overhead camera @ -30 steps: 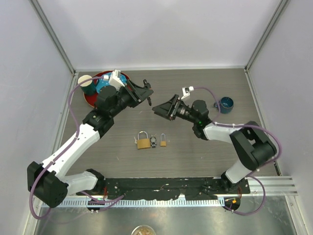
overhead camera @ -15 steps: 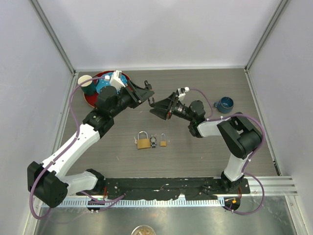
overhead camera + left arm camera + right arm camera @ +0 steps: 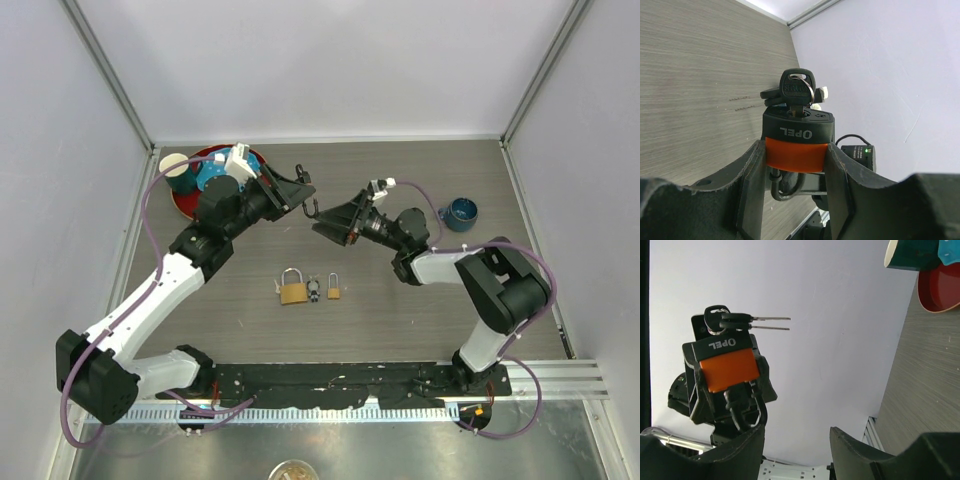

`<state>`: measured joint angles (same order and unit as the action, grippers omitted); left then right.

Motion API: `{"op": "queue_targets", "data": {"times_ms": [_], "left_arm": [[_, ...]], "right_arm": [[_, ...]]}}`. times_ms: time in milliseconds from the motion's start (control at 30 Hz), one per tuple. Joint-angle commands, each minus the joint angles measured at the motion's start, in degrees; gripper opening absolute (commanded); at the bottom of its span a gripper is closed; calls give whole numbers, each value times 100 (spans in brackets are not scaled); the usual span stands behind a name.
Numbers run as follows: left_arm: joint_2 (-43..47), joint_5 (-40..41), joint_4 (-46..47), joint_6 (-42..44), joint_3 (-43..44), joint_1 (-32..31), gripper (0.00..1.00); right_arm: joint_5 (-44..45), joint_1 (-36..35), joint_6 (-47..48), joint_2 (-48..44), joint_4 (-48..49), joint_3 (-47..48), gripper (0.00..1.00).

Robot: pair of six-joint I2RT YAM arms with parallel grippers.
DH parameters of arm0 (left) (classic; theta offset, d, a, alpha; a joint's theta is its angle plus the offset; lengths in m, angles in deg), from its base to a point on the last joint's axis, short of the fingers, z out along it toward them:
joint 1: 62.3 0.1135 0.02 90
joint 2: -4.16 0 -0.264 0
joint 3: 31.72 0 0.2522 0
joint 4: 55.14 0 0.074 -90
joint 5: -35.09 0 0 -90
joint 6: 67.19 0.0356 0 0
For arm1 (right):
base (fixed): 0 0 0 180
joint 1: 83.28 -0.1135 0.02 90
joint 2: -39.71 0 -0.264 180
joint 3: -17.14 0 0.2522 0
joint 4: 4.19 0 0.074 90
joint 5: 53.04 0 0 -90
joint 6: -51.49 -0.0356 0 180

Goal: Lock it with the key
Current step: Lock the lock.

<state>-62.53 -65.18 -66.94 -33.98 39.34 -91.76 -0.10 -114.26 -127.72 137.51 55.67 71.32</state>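
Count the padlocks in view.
3. An orange padlock clamped in the left gripper; a larger brass padlock and a smaller brass padlock lying on the table. The dark item between them is too small to identify.

far table (image 3: 420,165) open | blocking: orange padlock (image 3: 729,369) mid-air, brass padlocks (image 3: 293,292), mug (image 3: 462,212)

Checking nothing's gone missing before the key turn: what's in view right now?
padlock: one, orange and black, held off the table
keys: one bunch, dark heads, one in that padlock's keyhole
brass padlocks: two, table centre, larger left of smaller
small dark item: one, between them, too small to identify
mug: one, blue, right side
plate: one, red, far left
cup: one, teal, at the plate's left edge
left arm: white and black, jaws shut on the orange padlock
right arm: white and black, jaws open, facing it
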Motion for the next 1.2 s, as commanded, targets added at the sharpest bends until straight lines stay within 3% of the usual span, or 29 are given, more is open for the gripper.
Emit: {"op": "queue_targets", "data": {"times_ms": [0, 233, 667, 1167], "left_arm": [[210, -11, 543, 37, 106, 45, 0], [262, -55, 534, 2, 115, 45, 0], [175, -151, 692, -139, 18, 45, 0], [157, -195, 841, -227, -34, 45, 0]], "right_arm": [[-29, 337, 167, -402, 2200, -333, 60], [-143, 901, 97, -736, 2200, -721, 63], [-162, 339, -360, -68, 2200, 404, 69], [243, -162, -624, 266, 2200, 792, 55]]}}
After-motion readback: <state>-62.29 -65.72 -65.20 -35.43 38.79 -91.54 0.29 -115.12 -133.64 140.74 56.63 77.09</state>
